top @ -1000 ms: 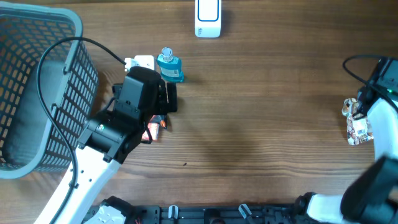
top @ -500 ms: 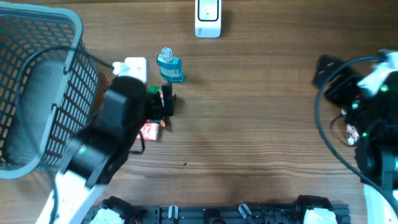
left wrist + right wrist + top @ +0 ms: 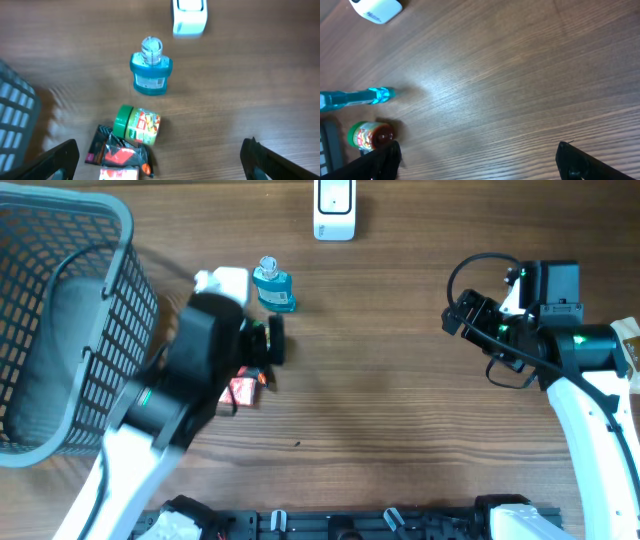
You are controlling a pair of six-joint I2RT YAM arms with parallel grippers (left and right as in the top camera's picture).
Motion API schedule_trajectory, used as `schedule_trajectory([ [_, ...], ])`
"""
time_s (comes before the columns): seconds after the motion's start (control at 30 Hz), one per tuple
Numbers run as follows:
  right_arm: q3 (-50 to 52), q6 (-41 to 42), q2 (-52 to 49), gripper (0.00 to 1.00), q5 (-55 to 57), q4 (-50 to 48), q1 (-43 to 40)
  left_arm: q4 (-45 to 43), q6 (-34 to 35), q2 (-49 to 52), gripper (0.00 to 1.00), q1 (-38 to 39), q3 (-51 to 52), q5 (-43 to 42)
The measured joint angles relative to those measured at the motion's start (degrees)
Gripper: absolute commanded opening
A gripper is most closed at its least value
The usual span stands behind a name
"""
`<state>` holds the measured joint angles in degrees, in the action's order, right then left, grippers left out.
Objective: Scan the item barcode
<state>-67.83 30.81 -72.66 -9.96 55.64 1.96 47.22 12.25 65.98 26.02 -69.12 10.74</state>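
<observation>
**No pick yet: both grippers released, nothing held**

- The left gripper is spread wide and empty. It is held above the item cluster just beside the basket.
- The right gripper is also spread and empty, over bare table, well apart from the cluster.
- The scanner is set at the far edge, mid-table.
- In the cluster, the blue bottle is nearest the scanner.
- The green-lidded jar seems laid on its side, near the bottle on the robot's side. The red-black packet is touching the jar.
- Which item is meant cannot be told. The jar is judged likeliest, since it is framed between the left jaws in the left wrist view.

How the grasp should be done:
- The jaws should be centred across the jar's body, not its lid.
- The fingers should be lowered clear of the packet, or both will be dragged along.
- Rolling is to be expected from a round jar, so the jaws should be closed squarely.
- No barcode is visible, so the label should be left uncovered by the fingers.
- The jar should be lifted well clear before travel, as the bottle sits in the line to the scanner.
- The label should be turned toward the scanner's face once there.
</observation>
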Motion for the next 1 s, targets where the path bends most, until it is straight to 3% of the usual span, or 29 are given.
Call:
schedule_trajectory([
  [0.1,0.00,0.02,-0.11,1.00,1.27,1.40,0.00,4.07,-0.46,9.73,1.00,-2.01,-9.33,-2.97],
  [0.23,0.02,0.17,-0.17,1.00,4.00,3.50,0.00,15.61,-0.98,25.83,1.00,-6.19,-33.81,-7.30],
  [0.43,0.07,0.20,-0.22,1.00,6.27,4.07,0.00,29.24,-2.60,39.76,1.00,-9.77,-60.04,-12.04],
  [0.57,0.07,0.20,-0.22,1.00,6.64,3.93,0.00,31.91,-4.59,42.93,1.00,-11.78,-64.48,-15.37],
  [1.0,0.07,-0.07,-0.24,1.00,7.02,3.69,0.00,33.94,-8.48,52.87,1.00,-12.59,-64.76,-17.99],
])
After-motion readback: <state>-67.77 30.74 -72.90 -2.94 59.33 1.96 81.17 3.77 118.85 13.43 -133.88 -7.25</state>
